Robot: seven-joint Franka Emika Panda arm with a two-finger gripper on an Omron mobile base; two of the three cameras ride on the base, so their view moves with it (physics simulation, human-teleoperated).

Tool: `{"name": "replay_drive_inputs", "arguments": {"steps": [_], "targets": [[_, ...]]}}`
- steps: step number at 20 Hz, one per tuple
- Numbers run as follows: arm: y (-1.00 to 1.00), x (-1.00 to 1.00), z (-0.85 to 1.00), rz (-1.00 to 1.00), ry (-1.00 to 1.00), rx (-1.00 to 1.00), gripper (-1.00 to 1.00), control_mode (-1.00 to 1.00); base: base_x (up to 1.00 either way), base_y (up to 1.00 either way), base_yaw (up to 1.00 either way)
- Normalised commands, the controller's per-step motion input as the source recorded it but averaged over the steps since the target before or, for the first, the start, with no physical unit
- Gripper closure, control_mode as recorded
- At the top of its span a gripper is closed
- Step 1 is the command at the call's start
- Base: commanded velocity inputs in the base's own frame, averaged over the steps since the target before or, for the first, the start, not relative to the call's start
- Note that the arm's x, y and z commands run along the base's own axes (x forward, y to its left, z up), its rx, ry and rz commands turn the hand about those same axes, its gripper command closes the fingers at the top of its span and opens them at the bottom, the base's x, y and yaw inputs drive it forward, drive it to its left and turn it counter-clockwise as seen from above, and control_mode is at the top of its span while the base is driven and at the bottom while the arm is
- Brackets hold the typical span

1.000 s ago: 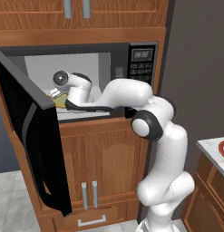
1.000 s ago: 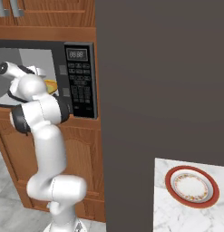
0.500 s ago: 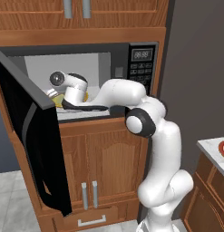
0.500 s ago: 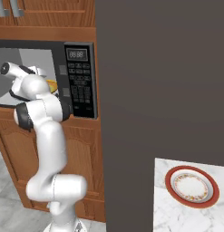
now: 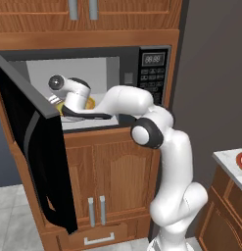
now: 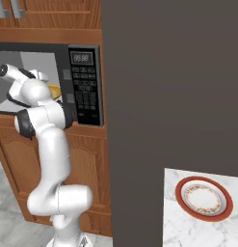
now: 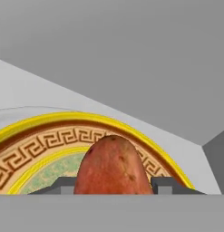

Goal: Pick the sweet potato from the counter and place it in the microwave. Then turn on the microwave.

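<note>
Hand view: tool [image 7: 112, 186] pinching the sweet potato [image 7: 112, 165] over the yellow plate [image 7: 36, 136], deep inside the microwave [image 5: 154, 68].

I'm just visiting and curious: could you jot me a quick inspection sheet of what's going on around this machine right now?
Surface: counter at right, speckled stone.
Job's things: sweet potato over the yellow plate inside the microwave; door open.
Clutter: red-rimmed plate on the counter.
Grippers: gripper shut on the sweet potato, inside the microwave.
Cables: nothing seen.
Surroundings: wooden cabinets, dark wall panel.
</note>
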Motion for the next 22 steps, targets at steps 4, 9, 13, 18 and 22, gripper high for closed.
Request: {"name": "replay_drive_inputs", "arguments": {"steps": [4, 9, 13, 18, 22], "targets": [[0.00, -0.01, 0.00, -0.09, 0.02, 0.00, -1.00, -1.00, 0.00, 0.00, 0.00], [-0.11, -0.10, 0.00, -0.08, 0.00, 0.00, -1.00, -1.00, 0.00, 0.00, 0.00], [-0.18, -0.10, 0.00, -0.07, 0.00, 0.00, -1.00, -1.00, 0.00, 0.00, 0.00], [-0.09, -0.21, 0.04, -0.07, 0.00, 0.00, -1.00, -1.00, 0.00, 0.00, 0.00], [-0.06, -0.55, 0.21, -0.05, 0.00, 0.00, -1.00, -1.00, 0.00, 0.00, 0.00]]}}
